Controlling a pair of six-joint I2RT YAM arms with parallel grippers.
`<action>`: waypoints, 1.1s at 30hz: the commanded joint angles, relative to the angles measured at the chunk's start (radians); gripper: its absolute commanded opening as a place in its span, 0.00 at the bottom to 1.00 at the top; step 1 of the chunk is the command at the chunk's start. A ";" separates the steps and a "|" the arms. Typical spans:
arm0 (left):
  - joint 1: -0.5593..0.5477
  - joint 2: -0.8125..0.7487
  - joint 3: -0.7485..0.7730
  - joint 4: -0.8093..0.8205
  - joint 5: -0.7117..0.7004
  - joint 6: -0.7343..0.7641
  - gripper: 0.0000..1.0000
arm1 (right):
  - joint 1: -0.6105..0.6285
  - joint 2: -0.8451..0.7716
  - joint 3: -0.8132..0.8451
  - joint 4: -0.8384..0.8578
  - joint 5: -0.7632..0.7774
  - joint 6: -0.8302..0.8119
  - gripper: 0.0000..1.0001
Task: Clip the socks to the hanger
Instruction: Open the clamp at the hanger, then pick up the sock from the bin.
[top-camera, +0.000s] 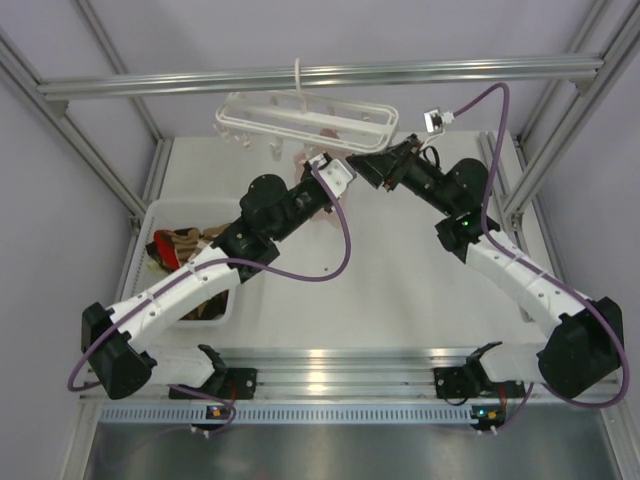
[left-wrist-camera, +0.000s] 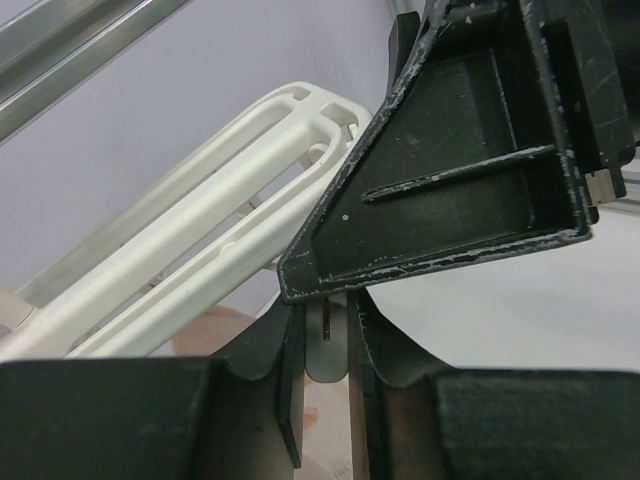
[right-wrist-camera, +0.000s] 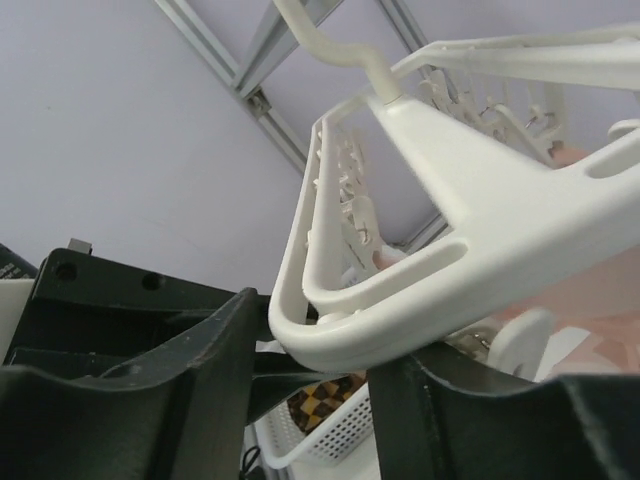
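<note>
The left gripper (left-wrist-camera: 325, 318) is closed to a narrow slit, with one small pale clip (left-wrist-camera: 326, 355) standing in the gap and meeting both fingers. Just above it, one black finger (left-wrist-camera: 450, 170) of the other arm crosses the view.

The right gripper (right-wrist-camera: 320, 335) is closing around the rounded end of the hanger (right-wrist-camera: 480, 220), one finger on each side of the end rail and close against it.

There is one hanger, white, with two parallel rails. In the top view it hangs by its single hook (top-camera: 298, 75) from an aluminium bar (top-camera: 450, 70) above the far side of the table (top-camera: 400, 290). Both of the two arms reach up to its right half.

The socks (top-camera: 185, 245) lie in a heap in one white basket (top-camera: 165, 210) at the left of the table, well apart from the hanger. I cannot tell their number. The right wrist view shows a patch of brown and tan check through the basket's mesh.
</note>
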 joint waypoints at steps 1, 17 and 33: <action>-0.013 -0.005 0.018 0.021 0.070 0.008 0.00 | 0.013 -0.014 0.015 0.019 0.020 0.011 0.43; -0.013 -0.037 0.052 -0.112 -0.064 -0.145 0.58 | -0.003 0.014 0.027 0.014 -0.015 0.022 0.00; 0.588 -0.429 -0.019 -0.585 0.414 -0.552 0.59 | -0.027 0.055 0.053 -0.001 -0.066 -0.028 0.00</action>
